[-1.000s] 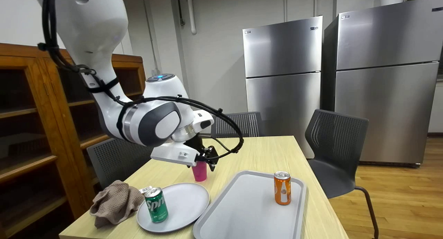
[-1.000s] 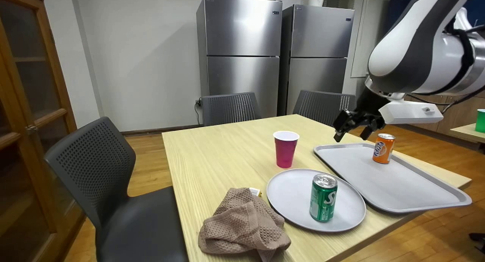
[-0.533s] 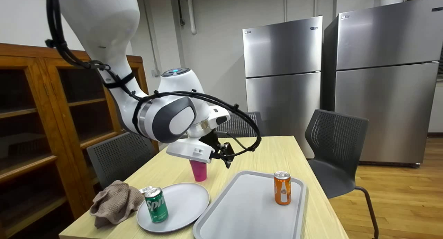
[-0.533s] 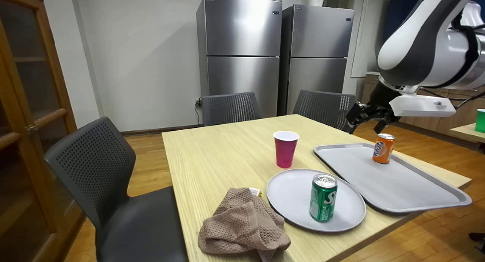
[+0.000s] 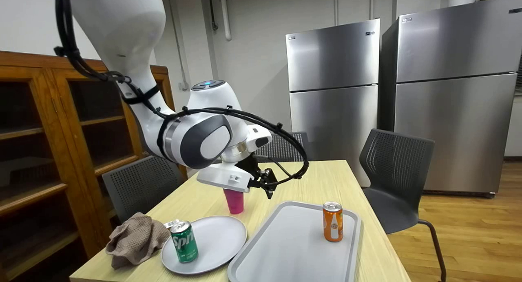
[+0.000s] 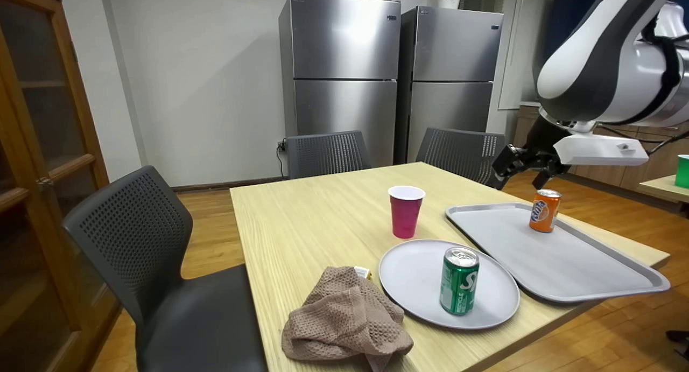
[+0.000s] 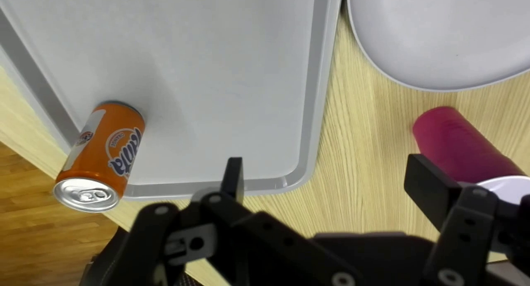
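Pale worktop [image 6: 312,216] carries a grey tray [image 6: 570,267], an orange can [image 6: 545,211] upright on it, a pink cup [image 6: 405,215] nearby. Spread and empty, the pincer [image 7: 325,174] hovers between the two, apparently aiming; gripping either would call for realigning, then lowering.

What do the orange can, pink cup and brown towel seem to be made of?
Orange can: probably aluminum, glossy; the bare lid shines silver around a pull tab.
Pink cup: likely plastic, smooth, going by its faint sheen; coated paper isn't ruled out.
Brown towel: cloth, apparently woven, matte, judging by its waffle-like texture and soft folds.
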`<action>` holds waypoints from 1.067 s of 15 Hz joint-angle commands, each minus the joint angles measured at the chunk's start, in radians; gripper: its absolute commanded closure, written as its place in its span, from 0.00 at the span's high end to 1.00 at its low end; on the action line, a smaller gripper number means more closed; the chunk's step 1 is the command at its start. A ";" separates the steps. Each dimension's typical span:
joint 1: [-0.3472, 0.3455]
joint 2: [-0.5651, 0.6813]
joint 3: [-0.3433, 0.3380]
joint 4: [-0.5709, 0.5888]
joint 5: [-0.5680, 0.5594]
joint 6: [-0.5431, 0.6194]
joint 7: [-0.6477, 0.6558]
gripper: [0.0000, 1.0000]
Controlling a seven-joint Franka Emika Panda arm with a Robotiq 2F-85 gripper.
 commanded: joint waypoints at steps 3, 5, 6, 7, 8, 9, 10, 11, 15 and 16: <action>0.000 0.016 -0.072 0.117 -0.018 -0.146 0.013 1.00; 0.010 0.034 -0.116 0.164 -0.047 -0.204 0.032 1.00; 0.018 0.044 -0.140 0.186 -0.070 -0.222 0.049 1.00; 0.025 0.057 -0.159 0.210 -0.089 -0.240 0.063 1.00; 0.031 0.073 -0.178 0.235 -0.110 -0.259 0.078 1.00; 0.164 0.081 -0.312 0.260 -0.065 -0.272 0.049 1.00; 0.195 0.099 -0.357 0.286 -0.082 -0.281 0.069 1.00; 0.246 0.120 -0.415 0.313 -0.083 -0.290 0.075 1.00; 0.401 0.203 -0.575 0.409 -0.067 -0.316 0.111 1.00; 0.424 0.224 -0.598 0.431 -0.065 -0.322 0.122 1.00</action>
